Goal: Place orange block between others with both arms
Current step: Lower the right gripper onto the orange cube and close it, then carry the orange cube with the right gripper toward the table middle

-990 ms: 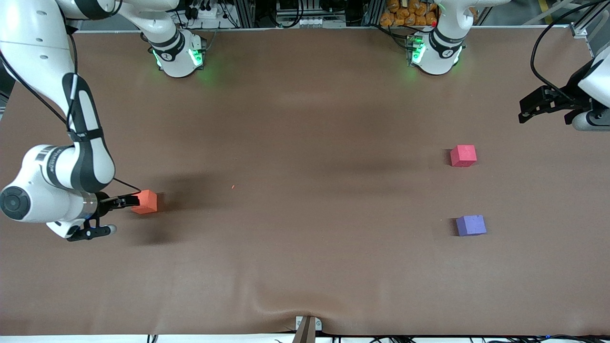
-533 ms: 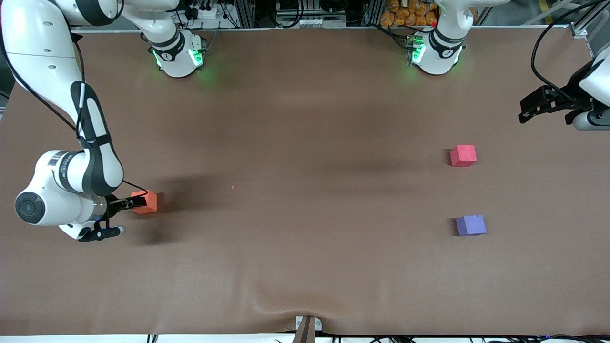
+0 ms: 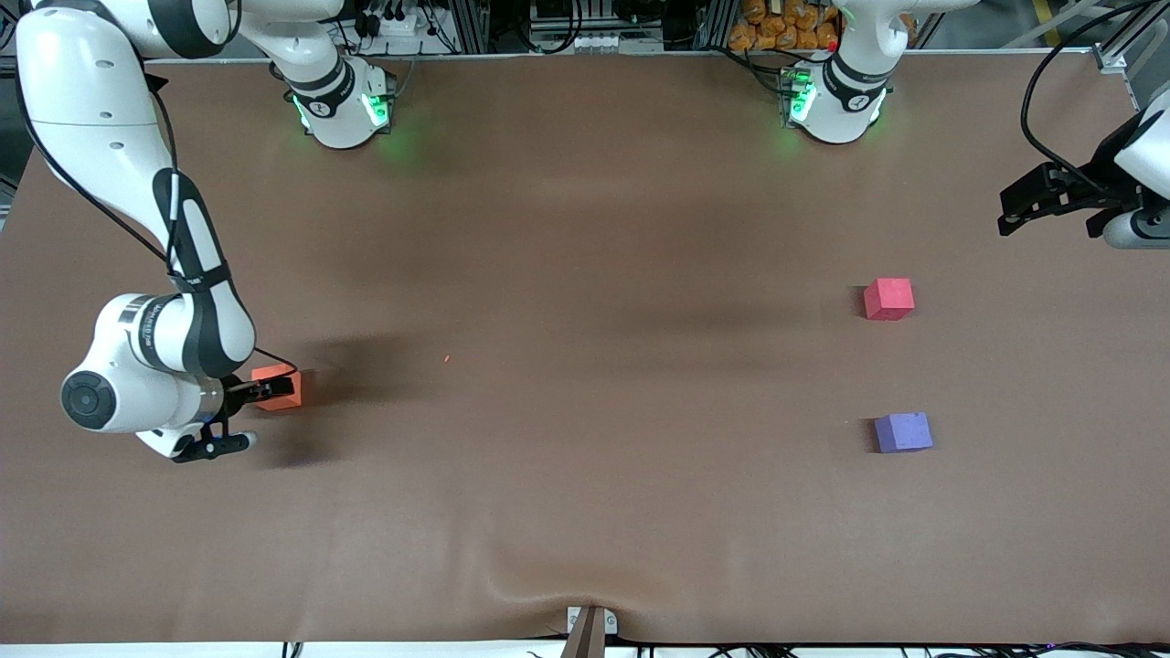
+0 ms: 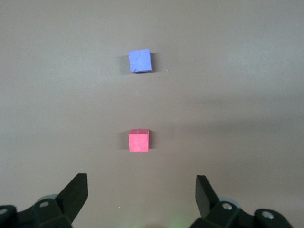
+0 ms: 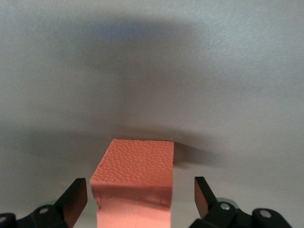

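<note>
The small matte orange foam cube (image 3: 279, 387) sits on the brown desk (image 3: 585, 512) near the right arm's end, between the right gripper's (image 5: 140, 195) open jaws; centre it before closing. The left gripper (image 3: 1051, 196), also open, waits above the pinkish-red foam cube (image 3: 888, 298) and purple-blue foam cube (image 3: 903, 431)

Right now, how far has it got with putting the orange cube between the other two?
Nothing is finished yet. The right gripper is open around the orange block, which sits on the table toward the right arm's end. The left gripper waits, open. Left: grasp, carry and set it between the pinkish-red cube and purple-blue cube.
</note>
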